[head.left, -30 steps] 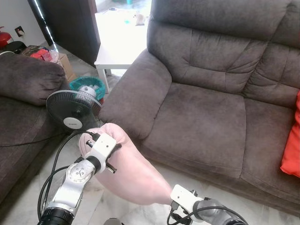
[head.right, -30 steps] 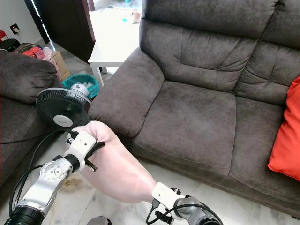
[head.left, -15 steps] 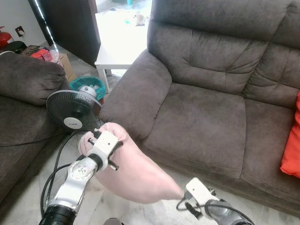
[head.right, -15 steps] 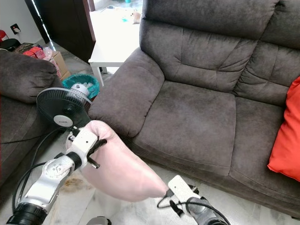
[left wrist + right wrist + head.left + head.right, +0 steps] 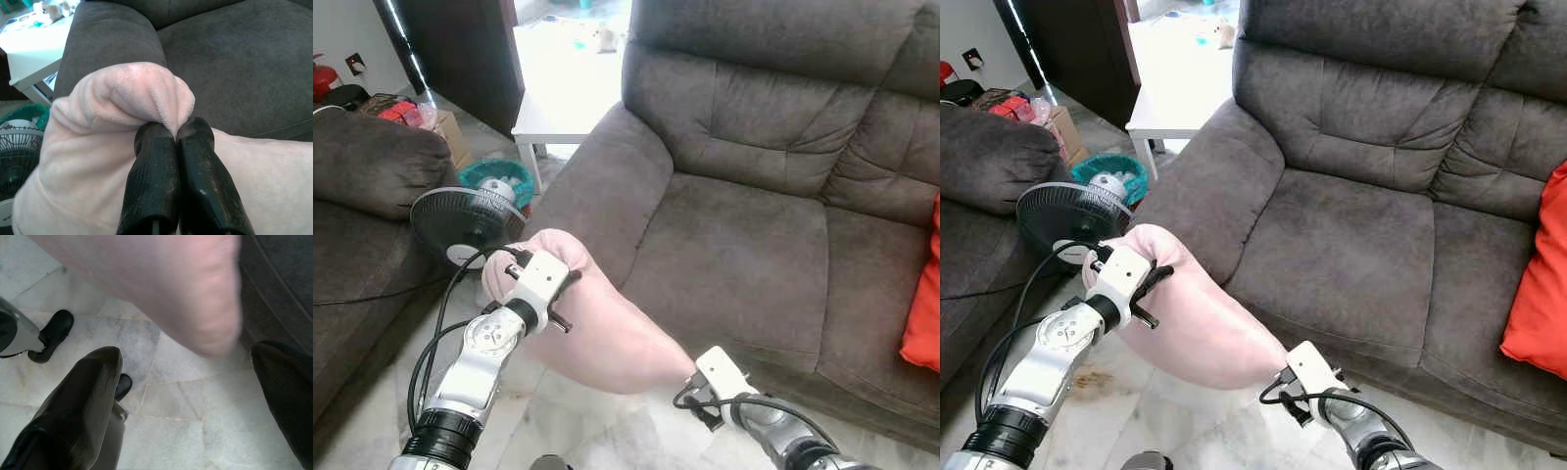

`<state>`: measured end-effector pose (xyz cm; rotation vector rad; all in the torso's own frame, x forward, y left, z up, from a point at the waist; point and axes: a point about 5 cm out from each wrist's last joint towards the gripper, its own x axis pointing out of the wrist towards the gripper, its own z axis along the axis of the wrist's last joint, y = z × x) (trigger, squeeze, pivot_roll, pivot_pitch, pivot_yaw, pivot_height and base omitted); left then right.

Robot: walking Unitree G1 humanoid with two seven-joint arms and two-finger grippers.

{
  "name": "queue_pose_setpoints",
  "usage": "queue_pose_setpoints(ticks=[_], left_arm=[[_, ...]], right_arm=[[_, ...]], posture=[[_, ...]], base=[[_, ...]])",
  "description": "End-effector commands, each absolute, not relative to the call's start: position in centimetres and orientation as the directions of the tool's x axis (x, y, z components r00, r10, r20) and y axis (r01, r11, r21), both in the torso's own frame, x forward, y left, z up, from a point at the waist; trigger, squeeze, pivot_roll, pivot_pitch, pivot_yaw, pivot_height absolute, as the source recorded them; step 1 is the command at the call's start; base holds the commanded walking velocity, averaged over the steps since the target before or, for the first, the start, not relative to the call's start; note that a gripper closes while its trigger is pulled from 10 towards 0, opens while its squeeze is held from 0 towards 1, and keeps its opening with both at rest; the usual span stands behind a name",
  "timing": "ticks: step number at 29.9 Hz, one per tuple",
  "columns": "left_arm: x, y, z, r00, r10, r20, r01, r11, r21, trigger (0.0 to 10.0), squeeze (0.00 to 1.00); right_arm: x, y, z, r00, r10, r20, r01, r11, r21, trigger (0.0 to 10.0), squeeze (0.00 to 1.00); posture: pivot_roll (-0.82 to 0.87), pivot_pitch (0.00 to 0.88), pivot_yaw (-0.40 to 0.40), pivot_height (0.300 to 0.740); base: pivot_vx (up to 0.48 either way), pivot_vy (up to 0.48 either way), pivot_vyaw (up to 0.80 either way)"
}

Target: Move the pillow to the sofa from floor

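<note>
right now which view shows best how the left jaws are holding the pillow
The left wrist view: the left gripper is pinched shut on a fold of the pink pillow. The eye views show its wrist at the pillow's end; the right wrist view shows the pillow's blurred underside.

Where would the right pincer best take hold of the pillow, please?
Probably at the pillow's free lower end, coming up from below and behind. That end hangs over the floor just above the open right pincer, tapering to a soft corner that can be pinched. The left pincer already pinches a fold at the other end.
</note>
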<state>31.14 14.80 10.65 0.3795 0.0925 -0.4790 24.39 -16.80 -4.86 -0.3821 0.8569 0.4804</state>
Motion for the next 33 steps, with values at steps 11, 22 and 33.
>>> queue_pose_setpoints(ticks=[11, 22, 33], left_arm=[[31.9, 13.7, 13.6, 0.874, -0.481, -0.069, 0.473, 0.809, 0.35, 10.0, 0.0], [32.1, 13.5, 14.2, 0.875, -0.482, -0.048, 0.467, 0.812, 0.351, 10.0, 0.0], [32.0, 12.7, 14.6, 0.846, -0.532, -0.042, 0.513, 0.79, 0.334, 10.0, 0.0]], right_arm=[[24.4, -15.8, -4.9, 0.637, 0.249, -0.73, -0.465, 0.879, -0.106, 10.0, 0.0], [24.4, -15.2, -4.8, 0.584, 0.312, -0.75, -0.507, 0.861, -0.037, 10.0, 0.0], [26.5, -13.4, -3.5, 0.639, 0.305, -0.707, -0.466, 0.884, -0.04, 10.0, 0.0]], posture=[[0.22, 0.078, -0.051, 0.74], [0.23, 0.078, -0.058, 0.74], [0.24, 0.081, -0.056, 0.74]], base=[[0.0, 0.0, 0.0], [0.0, 0.0, 0.0], [0.0, 0.0, 0.0]])
